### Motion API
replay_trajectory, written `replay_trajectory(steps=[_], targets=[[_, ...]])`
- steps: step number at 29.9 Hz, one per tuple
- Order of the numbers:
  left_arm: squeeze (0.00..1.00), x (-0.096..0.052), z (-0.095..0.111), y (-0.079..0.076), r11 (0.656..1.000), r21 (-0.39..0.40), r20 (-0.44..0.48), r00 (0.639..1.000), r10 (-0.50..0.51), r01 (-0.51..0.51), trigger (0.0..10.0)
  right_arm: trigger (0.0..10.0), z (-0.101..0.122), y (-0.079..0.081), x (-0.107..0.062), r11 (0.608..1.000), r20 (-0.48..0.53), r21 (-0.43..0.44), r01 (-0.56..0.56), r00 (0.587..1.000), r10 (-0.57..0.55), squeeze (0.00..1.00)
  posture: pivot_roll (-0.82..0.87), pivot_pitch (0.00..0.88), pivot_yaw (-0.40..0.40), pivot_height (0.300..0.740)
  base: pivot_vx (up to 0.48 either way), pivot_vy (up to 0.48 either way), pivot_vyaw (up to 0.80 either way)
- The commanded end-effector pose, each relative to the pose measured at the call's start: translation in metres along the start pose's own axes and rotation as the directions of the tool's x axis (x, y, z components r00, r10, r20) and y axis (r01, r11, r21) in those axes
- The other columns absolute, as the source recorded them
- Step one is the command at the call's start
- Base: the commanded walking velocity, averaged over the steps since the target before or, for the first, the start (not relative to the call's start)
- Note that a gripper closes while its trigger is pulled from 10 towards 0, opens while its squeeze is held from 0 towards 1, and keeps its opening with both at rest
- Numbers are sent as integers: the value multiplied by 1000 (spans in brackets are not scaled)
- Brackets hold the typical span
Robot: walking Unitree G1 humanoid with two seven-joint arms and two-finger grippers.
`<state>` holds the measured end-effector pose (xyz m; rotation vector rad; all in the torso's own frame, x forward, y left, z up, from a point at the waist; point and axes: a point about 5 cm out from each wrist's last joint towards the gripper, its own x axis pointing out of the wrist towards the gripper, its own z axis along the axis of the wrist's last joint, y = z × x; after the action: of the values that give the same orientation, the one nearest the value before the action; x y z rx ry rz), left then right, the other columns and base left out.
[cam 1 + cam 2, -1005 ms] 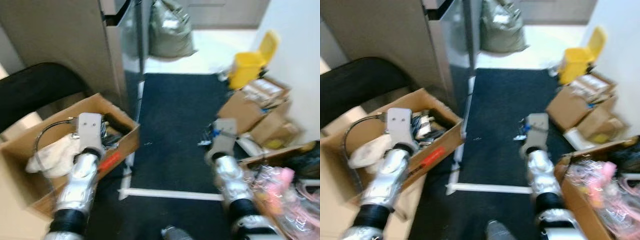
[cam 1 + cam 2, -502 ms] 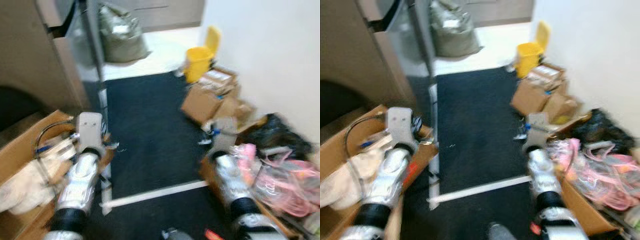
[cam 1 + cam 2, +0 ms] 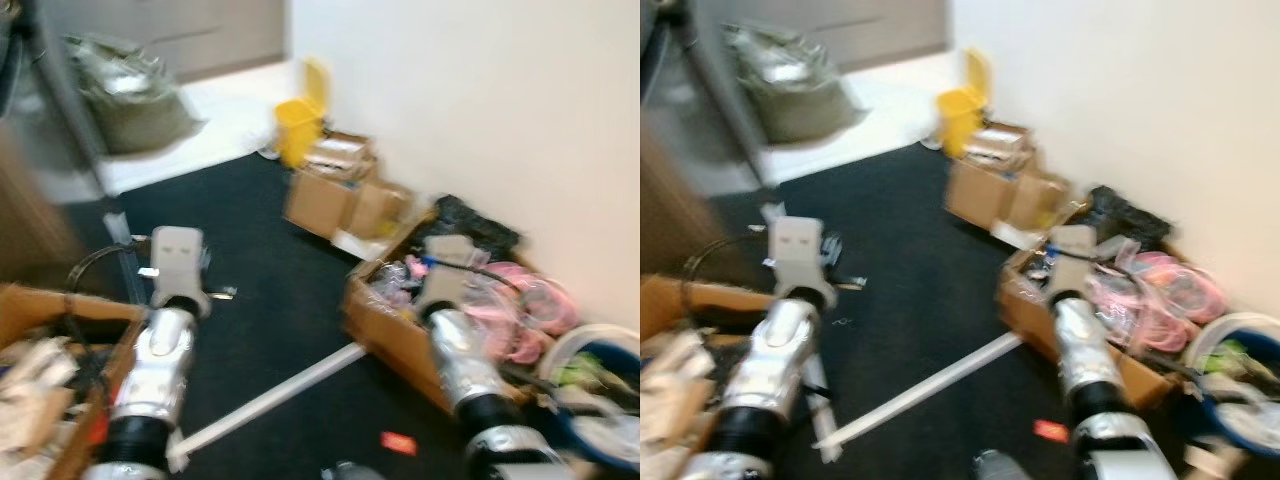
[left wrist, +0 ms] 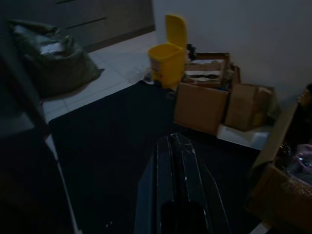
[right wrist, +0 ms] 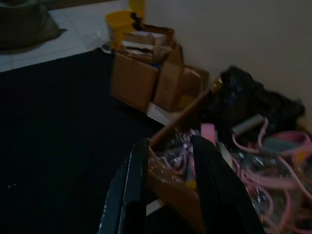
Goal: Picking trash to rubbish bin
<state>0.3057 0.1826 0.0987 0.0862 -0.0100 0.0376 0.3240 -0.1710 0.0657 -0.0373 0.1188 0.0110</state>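
Observation:
A yellow rubbish bin (image 3: 298,128) with its lid up stands by the white wall at the far end of the dark carpet. A small red scrap (image 3: 398,442) lies on the carpet near my feet, and a pale scrap (image 3: 222,294) lies beside my left forearm. My left gripper (image 4: 175,142) is shut with nothing seen in it, held over the carpet and pointing toward the bin (image 4: 168,57). My right gripper (image 5: 169,142) is open and empty, hovering above the edge of a cardboard box (image 3: 395,340) full of pink and clear plastic.
Small cardboard boxes (image 3: 340,200) sit along the wall just this side of the bin. A grey sack (image 3: 125,95) lies on the pale tiles at the back. A white strip (image 3: 270,395) crosses the carpet. An open box (image 3: 60,305) is on my left, a blue tub (image 3: 600,335) far right.
The whole view has swung right: the left cardboard box slid toward the edge, and the wall, plastic-filled box and blue tub came in. Both arms hold the same pose.

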Motion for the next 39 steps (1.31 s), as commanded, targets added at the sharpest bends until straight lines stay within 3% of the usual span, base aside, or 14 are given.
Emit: replay_trajectory(steps=[1,39], targets=[[0,-1,-5,1,1000,18,-24,1000,-3,3,10000,10000,-4,-1,-1,1000,-19,9,6,1000,-6,0,48,11,38,740,0,0,-800],[0,-3,-11,-1,999,32,-66,998,-3,5,10000,10000,-13,-1,-7,1000,-59,10,25,998,-24,0,45,39,35,740,0,0,-800]])
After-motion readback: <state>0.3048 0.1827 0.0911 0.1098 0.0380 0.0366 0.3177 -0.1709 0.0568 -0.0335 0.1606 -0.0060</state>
